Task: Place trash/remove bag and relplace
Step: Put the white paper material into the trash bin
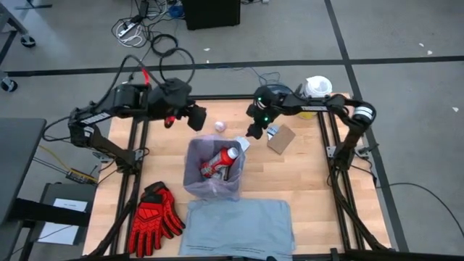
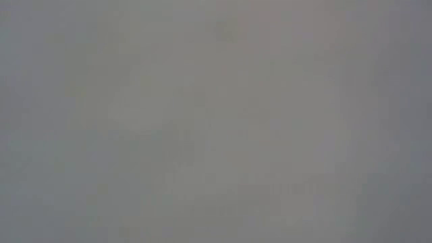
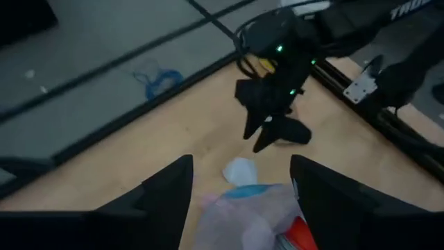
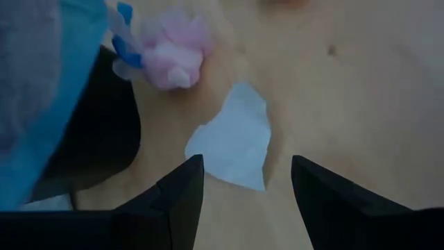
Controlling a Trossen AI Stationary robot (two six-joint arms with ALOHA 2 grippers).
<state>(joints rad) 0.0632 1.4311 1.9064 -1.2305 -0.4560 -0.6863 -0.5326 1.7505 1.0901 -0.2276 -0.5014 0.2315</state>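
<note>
While the low view is blank, the right gripper [image 4: 246,184] (open, empty) hovers over white paper [image 4: 232,139].

Overhead view evenly lit, soft shadows. Low view blank grey haze. Both wrist views dim, blurred, near objects unfocused.

Pink-lavender bag [image 1: 210,177], red gloves [image 1: 154,214]
</note>
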